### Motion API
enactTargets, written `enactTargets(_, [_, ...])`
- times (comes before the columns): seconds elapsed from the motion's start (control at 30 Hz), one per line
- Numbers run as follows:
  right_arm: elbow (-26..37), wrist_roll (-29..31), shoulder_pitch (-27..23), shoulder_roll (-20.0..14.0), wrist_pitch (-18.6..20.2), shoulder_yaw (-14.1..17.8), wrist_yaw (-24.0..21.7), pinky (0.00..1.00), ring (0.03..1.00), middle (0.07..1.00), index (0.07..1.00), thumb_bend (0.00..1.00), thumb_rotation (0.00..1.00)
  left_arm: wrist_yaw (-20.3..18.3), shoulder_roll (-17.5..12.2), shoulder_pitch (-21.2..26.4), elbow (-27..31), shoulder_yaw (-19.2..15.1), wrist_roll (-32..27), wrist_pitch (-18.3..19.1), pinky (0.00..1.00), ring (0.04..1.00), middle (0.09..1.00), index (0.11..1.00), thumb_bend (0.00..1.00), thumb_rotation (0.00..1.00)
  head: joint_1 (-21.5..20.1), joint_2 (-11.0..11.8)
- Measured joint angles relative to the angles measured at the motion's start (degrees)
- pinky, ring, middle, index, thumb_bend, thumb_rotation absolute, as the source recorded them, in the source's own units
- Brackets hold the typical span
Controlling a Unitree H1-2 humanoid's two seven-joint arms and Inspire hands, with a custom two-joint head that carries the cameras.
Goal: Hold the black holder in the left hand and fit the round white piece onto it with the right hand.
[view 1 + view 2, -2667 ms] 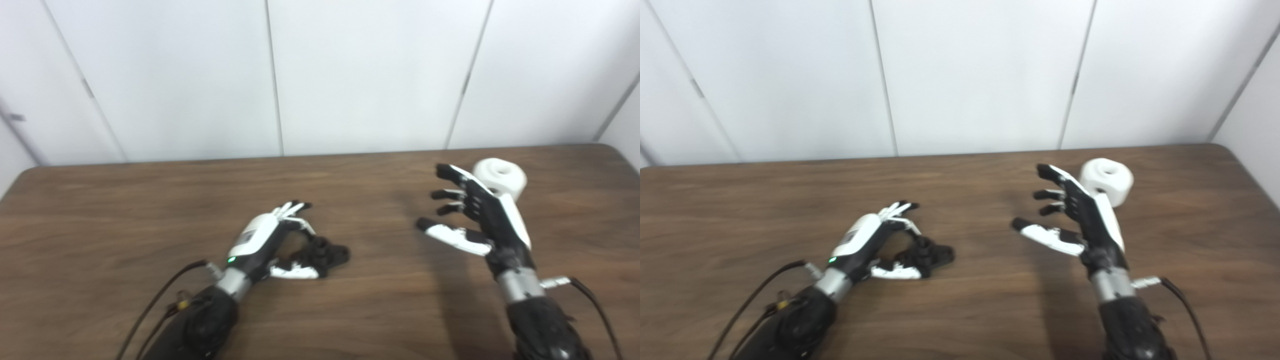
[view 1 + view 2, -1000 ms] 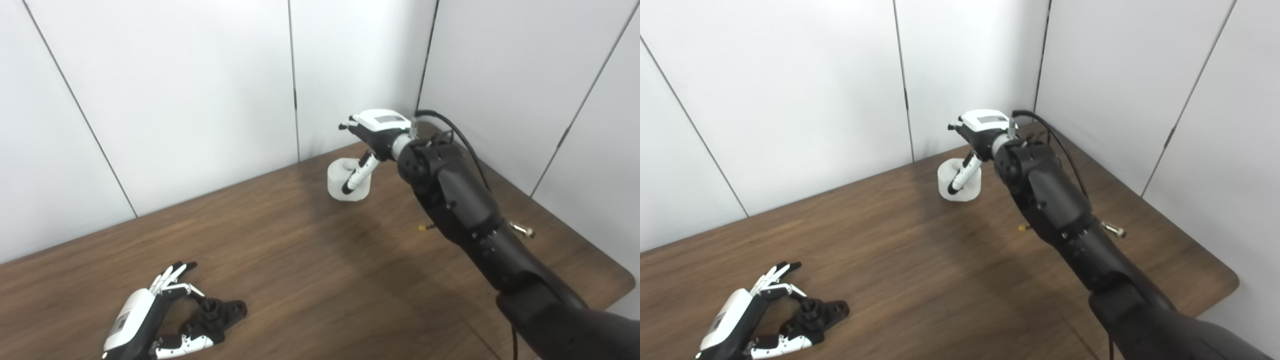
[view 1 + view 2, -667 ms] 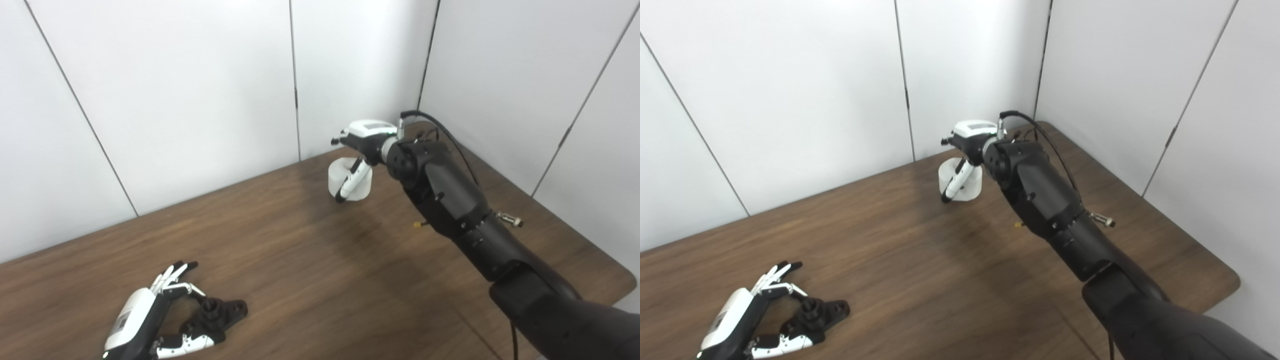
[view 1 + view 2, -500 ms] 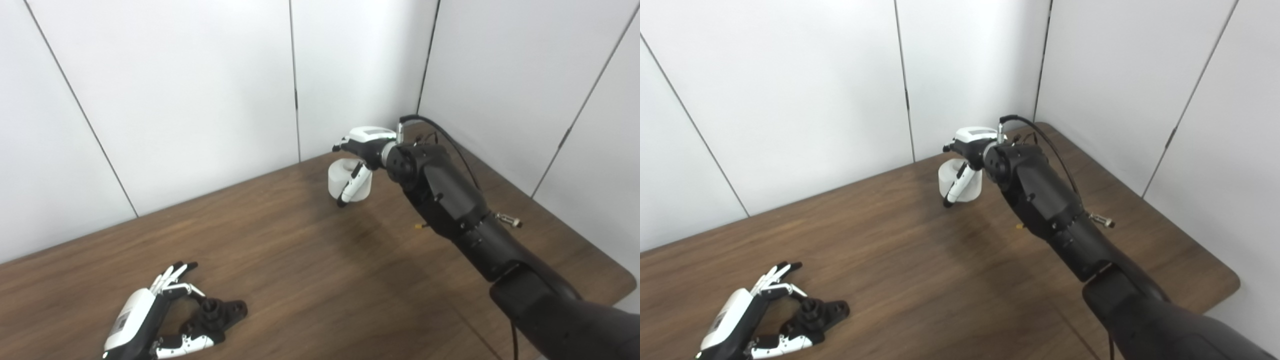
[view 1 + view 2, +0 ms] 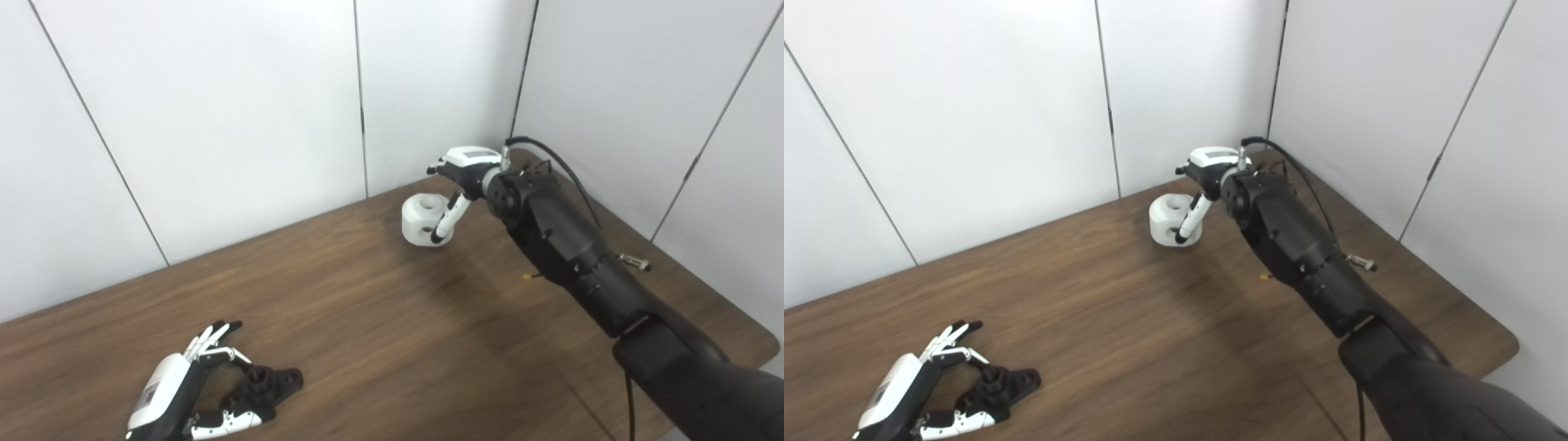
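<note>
— What stood behind the tabletop (image 5: 367, 318)?

— White wall panels (image 5: 233, 104), plain and smooth, split by thin dark vertical seams (image 5: 360, 92). Two walls met in a corner (image 5: 525, 67) at the far right.

— And the tabletop itself?

— Dark brown wood grain, running lengthwise. Its far edge sat close against the panels, and a rounded corner (image 5: 1510, 346) showed at the lower right.

— How was the light?

— Even and soft, and a faint shadow lay on the wood near the middle.

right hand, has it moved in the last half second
Yes. The right hand has shifted rightward and slightly up along the wall's dark seam; its thumb now sits on the right side of the white piece.
</note>
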State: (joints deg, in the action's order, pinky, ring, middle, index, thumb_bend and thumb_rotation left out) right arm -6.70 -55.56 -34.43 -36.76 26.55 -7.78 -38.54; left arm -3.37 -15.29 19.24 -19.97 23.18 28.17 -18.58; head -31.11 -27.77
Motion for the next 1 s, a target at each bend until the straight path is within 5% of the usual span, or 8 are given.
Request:
enactTargets(0.43, [-2.3,-0.2,0.0,0.8,0.0,1.5,1.2,0.95,1.0,1.0,0.903,0.96,0.36,0.0,0.0,-0.1,0.0,-0.2,0.3,-0.1,1.0,1.0,0.942,0.485,0.52,0.05,0.4,-0.2])
enactTargets(1.0, [-5.2,0.1,0.2,6.5,0.0,4.7,4.8,0.95,0.995,1.0,0.879,0.96,0.38,0.2,0.1,-0.2,0.2,-0.3,1.0,-0.1,1.0,1.0,0.944,0.484,0.52,0.06,1.5,-0.9])
